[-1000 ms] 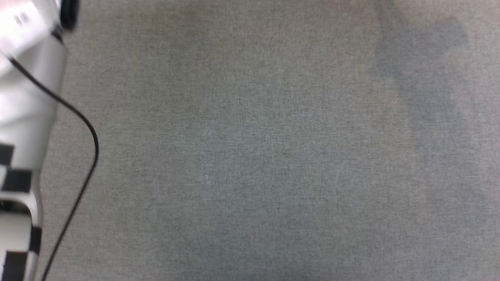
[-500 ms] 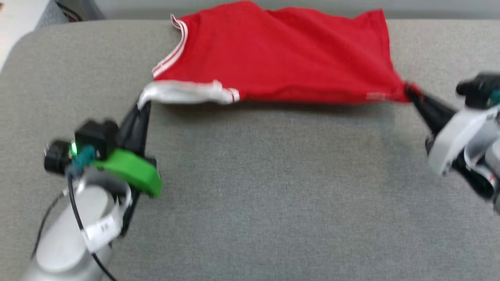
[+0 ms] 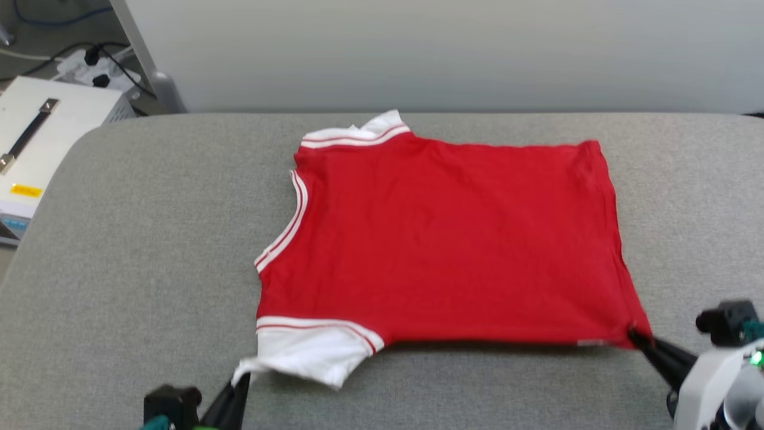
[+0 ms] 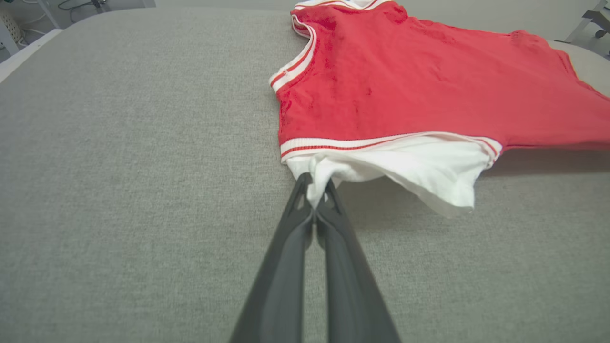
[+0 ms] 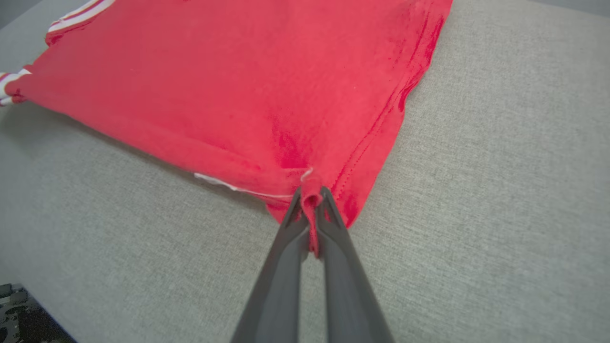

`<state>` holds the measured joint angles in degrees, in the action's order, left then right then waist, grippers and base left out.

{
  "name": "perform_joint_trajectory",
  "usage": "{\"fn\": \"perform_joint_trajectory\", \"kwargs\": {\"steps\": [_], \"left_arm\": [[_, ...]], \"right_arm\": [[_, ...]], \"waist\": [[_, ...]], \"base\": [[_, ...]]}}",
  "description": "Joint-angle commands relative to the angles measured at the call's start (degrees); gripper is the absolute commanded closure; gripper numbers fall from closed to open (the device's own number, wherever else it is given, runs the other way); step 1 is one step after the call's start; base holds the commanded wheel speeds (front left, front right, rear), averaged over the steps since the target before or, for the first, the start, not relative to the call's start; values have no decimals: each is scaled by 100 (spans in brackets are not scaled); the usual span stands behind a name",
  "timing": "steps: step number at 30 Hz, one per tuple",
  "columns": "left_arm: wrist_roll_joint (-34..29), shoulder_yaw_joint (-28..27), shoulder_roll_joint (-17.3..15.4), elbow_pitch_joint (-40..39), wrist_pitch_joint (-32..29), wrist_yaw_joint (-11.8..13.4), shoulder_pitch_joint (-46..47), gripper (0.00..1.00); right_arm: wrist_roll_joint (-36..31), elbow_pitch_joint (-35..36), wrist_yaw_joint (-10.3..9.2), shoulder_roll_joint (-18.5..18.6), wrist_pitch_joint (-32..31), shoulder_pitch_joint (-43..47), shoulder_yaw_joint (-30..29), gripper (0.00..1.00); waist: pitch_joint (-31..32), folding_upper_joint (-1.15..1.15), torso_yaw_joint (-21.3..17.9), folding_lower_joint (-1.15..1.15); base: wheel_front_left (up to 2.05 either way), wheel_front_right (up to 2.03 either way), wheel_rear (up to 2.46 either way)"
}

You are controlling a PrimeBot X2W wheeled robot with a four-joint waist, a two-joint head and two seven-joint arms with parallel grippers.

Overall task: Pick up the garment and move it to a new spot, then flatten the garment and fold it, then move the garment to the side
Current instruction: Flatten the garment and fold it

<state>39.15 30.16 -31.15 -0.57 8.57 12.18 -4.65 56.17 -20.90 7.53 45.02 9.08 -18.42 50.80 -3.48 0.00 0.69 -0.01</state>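
Ahead, the garment (image 3: 441, 239) lies spread; left jaws pinch sleeve (image 3: 310, 353), right jaws hem.

The garment (image 3: 441, 251) lies spread mid-frame on the gray pad (image 3: 149, 239); left gripper (image 3: 242, 381) pinches its white sleeve bottom left, right gripper (image 3: 637, 338) its corner lower right.
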Motion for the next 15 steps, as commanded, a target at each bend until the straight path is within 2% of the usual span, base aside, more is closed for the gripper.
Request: {"fn": "perform_joint_trajectory", "kwargs": {"steps": [1,8,15], "left_arm": [[92,21,-26,-52,-56,77,-217,100],[440,243,-119,-316,-513,94,-903,100],[241,300,-113,-345,-494,-52,-438,100]], "right_arm": [[23,88,-4,57,-60,242,-36,100],[18,519,-4,237,-424,1225,-413,100],[-56,784,-4,122,-599,1539,-1126,100]], "waist": [[217,0,-66,1],[321,0,-42,1],[125,0,39,1]], "base": [[0,0,0],[0,0,0],[0,0,0]]}}
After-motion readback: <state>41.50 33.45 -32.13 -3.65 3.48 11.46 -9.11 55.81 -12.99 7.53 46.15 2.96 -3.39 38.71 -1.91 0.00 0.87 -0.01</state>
